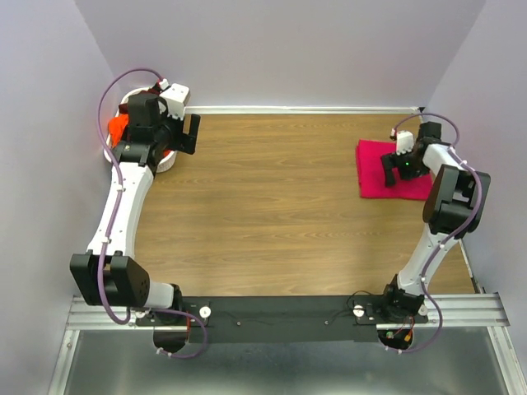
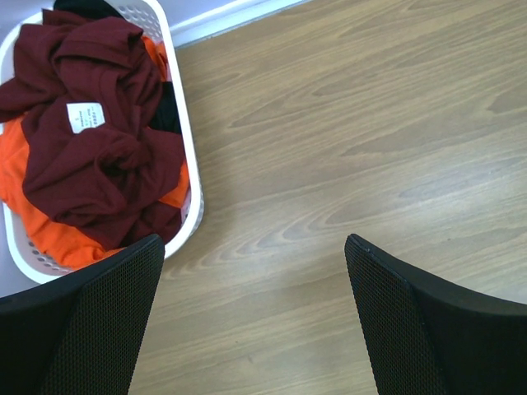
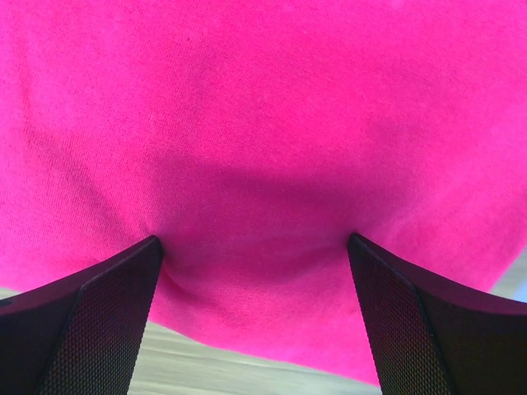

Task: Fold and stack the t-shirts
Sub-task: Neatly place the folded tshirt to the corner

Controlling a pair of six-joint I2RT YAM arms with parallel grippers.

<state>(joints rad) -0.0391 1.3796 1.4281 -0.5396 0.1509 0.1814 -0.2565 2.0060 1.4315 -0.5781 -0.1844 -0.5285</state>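
A folded bright pinkish-red t-shirt point(image 1: 380, 169) lies at the far right of the table. My right gripper point(image 1: 394, 174) is open and presses down on it; in the right wrist view both fingertips point(image 3: 123, 276) touch the pink cloth point(image 3: 263, 123). A dark maroon t-shirt point(image 2: 90, 132) and an orange t-shirt point(image 2: 49, 234) lie crumpled in the white basket point(image 2: 188, 156) at the far left. My left gripper point(image 1: 191, 132) is open and empty above bare table just right of the basket point(image 1: 165, 160).
The walls close in at the back and on both sides. The wooden table point(image 1: 263, 214) stretches between the basket and the folded tee. A metal rail point(image 1: 272, 309) with both arm bases runs along the near edge.
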